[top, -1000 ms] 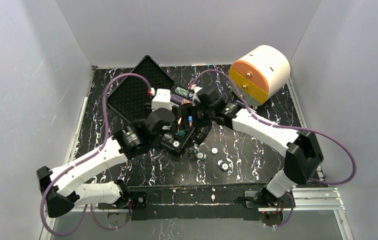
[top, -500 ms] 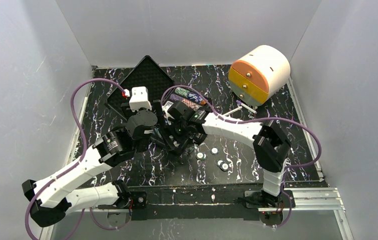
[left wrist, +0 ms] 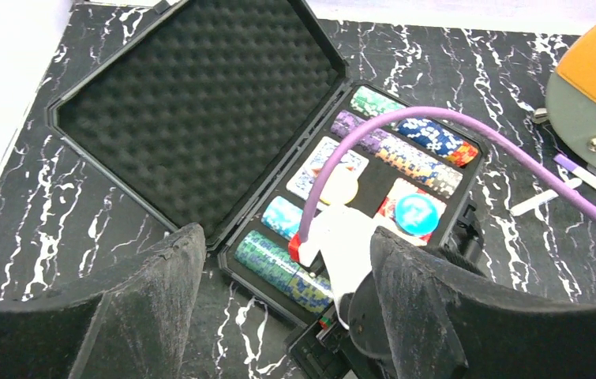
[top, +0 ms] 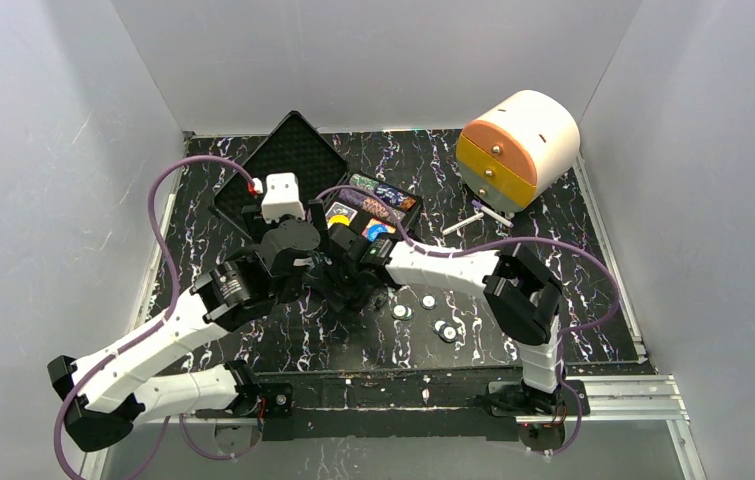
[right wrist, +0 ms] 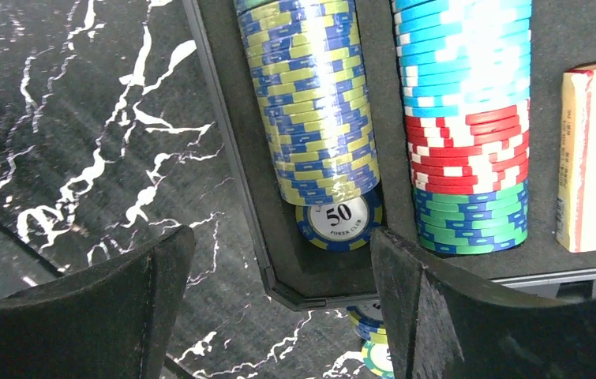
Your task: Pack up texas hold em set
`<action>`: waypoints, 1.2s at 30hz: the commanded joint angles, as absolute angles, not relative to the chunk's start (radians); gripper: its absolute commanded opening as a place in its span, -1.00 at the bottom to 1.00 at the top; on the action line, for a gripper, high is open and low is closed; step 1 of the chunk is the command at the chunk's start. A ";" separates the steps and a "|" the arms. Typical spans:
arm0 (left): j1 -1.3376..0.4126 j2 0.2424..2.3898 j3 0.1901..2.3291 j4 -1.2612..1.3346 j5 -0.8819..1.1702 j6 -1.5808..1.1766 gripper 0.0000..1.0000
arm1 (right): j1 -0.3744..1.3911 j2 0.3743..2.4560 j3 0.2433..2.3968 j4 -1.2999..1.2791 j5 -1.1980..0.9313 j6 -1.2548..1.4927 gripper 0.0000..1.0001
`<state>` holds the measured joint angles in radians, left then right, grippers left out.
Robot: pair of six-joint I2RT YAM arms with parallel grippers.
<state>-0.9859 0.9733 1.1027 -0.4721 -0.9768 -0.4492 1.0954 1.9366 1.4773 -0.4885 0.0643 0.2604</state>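
R arm [top: 443, 268] nearer — 1 case [top: 288, 160], a few chips

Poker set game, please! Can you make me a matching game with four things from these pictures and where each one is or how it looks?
Things
1. case lid
2. round drawer box
3. loose round chips
4. chip marked 50

Places or states
A. on the bare table, outside the case
B. at the end of the yellow-and-blue chip row
C. open, bumpy foam showing
D. far right corner of the table

Right pairs: 1-C, 2-D, 3-A, 4-B
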 commanded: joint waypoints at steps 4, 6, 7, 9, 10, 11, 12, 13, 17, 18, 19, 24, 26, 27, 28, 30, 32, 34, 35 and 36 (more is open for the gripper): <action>-0.988 0.949 1.123 -0.469 -1.051 -0.446 0.49 | 1.155 2.002 1.489 -0.454 0.409 0.259 0.82; -0.989 0.946 1.130 -0.468 -1.059 -0.431 0.50 | 1.165 2.018 1.492 -0.467 0.459 0.271 0.83; -0.989 0.944 1.132 -0.468 -1.063 -0.423 0.51 | 1.169 2.025 1.491 -0.472 0.480 0.280 0.84; -0.988 0.941 1.136 -0.468 -1.067 -0.409 0.52 | 1.176 2.034 1.471 -0.466 0.494 0.288 0.86; -0.988 0.941 1.138 -0.468 -1.069 -0.406 0.52 | 1.178 2.039 1.459 -0.460 0.493 0.291 0.87; -0.988 0.941 1.138 -0.468 -1.069 -0.403 0.52 | 1.179 2.044 1.441 -0.452 0.492 0.296 0.88; -0.988 0.940 1.139 -0.467 -1.070 -0.400 0.52 | 1.179 2.050 1.429 -0.450 0.485 0.303 0.88; -0.989 0.939 1.139 -0.468 -1.070 -0.398 0.52 | 1.177 2.055 1.419 -0.447 0.470 0.308 0.89; -0.989 0.934 1.145 -0.468 -1.075 -0.396 0.52 | 1.176 2.054 1.367 -0.415 0.344 0.312 0.92; -0.988 0.931 1.148 -0.468 -1.080 -0.396 0.52 | 1.176 2.049 1.355 -0.405 0.309 0.307 0.92; -0.988 0.930 1.151 -0.468 -1.085 -0.397 0.52 | 1.175 2.046 1.343 -0.397 0.270 0.300 0.92; -0.989 0.925 1.178 -0.462 -1.101 -0.390 0.52 | 1.145 1.994 1.274 -0.317 0.017 0.250 0.89; -0.988 0.923 1.187 -0.462 -1.101 -0.390 0.52 | 1.120 1.964 1.260 -0.295 -0.084 0.233 0.85; -0.988 0.921 1.190 -0.461 -1.101 -0.392 0.52 | 1.103 1.952 1.257 -0.287 -0.140 0.226 0.84; -0.988 0.920 1.193 -0.459 -1.100 -0.392 0.52 | 1.088 1.941 1.256 -0.280 -0.188 0.218 0.82; -0.989 0.919 1.196 -0.459 -1.097 -0.393 0.52 | 1.067 1.926 1.262 -0.277 -0.256 0.209 0.81; -0.988 0.919 1.200 -0.459 -1.093 -0.394 0.52 | 1.058 1.914 1.284 -0.288 -0.269 0.205 0.80; -0.989 0.918 1.201 -0.459 -1.090 -0.397 0.52 | 1.054 1.899 1.299 -0.293 -0.249 0.218 0.80; -0.989 0.917 1.201 -0.459 -1.087 -0.398 0.52 | 1.051 1.885 1.304 -0.293 -0.238 0.228 0.80; -0.989 0.916 1.202 -0.461 -1.086 -0.400 0.52 | 1.051 1.875 1.308 -0.287 -0.215 0.242 0.80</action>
<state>-0.9855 0.9329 1.1633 -0.4713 -1.0515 -0.3859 1.0443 1.8778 1.3121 -0.2382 -0.1398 0.2100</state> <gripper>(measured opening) 0.760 0.902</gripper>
